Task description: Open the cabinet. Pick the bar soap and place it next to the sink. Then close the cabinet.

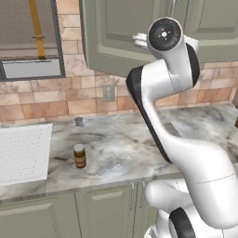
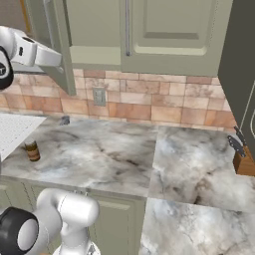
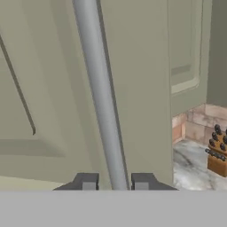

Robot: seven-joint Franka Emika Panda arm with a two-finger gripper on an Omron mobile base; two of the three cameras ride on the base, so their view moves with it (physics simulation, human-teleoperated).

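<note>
Two dark fingertips of the claw (image 3: 115,181) stand either side of the silver bar handle (image 3: 101,93) of the cabinet (image 1: 111,42), the gap between them narrow; whether the pads press the bar I cannot tell. The handle's long axis runs straight up and away from the claw along the door edge. That left door stands partly swung out from the wall, above the marble counter (image 1: 121,148). The sink (image 1: 23,151) lies low at the left, a brown jar (image 1: 80,155) just beside it.
</note>
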